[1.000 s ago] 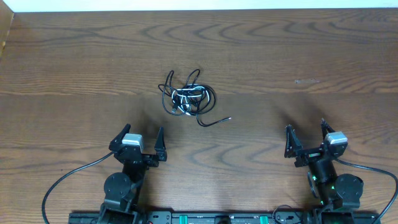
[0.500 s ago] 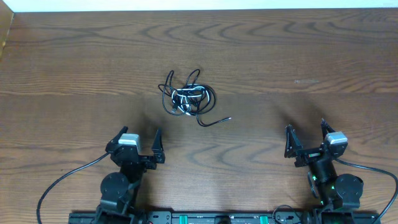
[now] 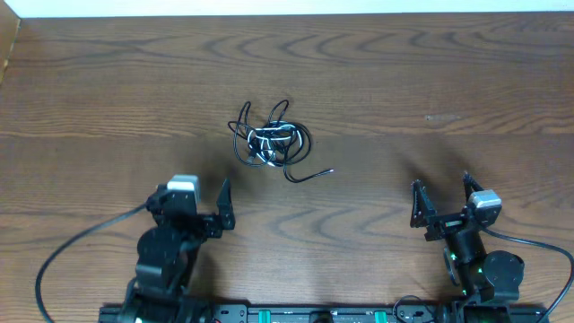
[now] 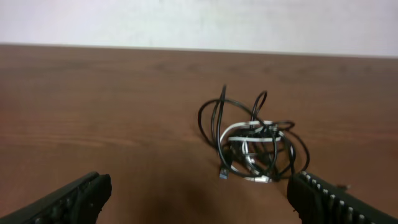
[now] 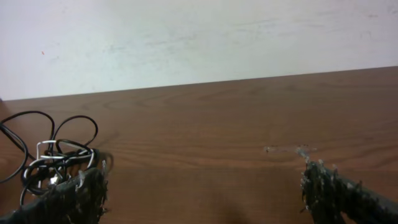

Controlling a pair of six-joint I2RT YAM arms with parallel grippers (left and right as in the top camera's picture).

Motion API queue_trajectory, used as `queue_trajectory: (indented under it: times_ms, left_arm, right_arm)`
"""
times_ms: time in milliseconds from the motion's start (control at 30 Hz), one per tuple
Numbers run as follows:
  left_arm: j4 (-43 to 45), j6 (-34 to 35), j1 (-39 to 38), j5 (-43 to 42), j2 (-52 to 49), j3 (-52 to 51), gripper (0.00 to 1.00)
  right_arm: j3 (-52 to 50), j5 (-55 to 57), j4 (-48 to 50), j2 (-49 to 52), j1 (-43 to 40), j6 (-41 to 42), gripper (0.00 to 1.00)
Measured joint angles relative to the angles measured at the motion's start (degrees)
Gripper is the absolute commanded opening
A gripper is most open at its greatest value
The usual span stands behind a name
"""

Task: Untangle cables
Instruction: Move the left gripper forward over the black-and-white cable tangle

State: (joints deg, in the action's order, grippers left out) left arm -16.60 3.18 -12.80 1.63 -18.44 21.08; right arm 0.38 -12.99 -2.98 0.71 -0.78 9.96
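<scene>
The cables lie in one knotted bundle on the wooden table, black cords with one white cord in the middle and a loose black end trailing right. The bundle also shows in the left wrist view and at the left edge of the right wrist view. My left gripper is open and empty, near the front edge, below and left of the bundle. My right gripper is open and empty at the front right, far from the bundle.
The wooden table runs back to a pale wall. The arms' thick black cords trail off the front edge by each base.
My left arm has shifted left and turned slightly, its gripper still open. The right arm and the cable bundle have not moved.
</scene>
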Motion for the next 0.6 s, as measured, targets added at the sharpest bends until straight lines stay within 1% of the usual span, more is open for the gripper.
queue_trajectory:
  times_ms: [100,233,500,600]
  left_arm:
    - [-0.26,0.0,0.0,0.02,-7.85,3.56,0.96]
    - [-1.29,0.0,0.0,0.0,-15.39,7.74,0.96]
    - [-8.92,0.0,0.0,-1.36,-23.91,16.13,0.96]
    - [-13.92,0.0,0.0,-2.27,-26.34,20.87,0.96]
  right_arm:
    - [0.0,0.0,0.0,0.02,0.0,0.0,0.99]
    - [0.0,0.0,0.0,0.0,0.0,0.0,0.99]
    - [0.0,0.02,0.0,0.0,0.0,0.0,0.99]
    - [0.0,0.0,-0.02,0.0,0.0,0.0,0.99]
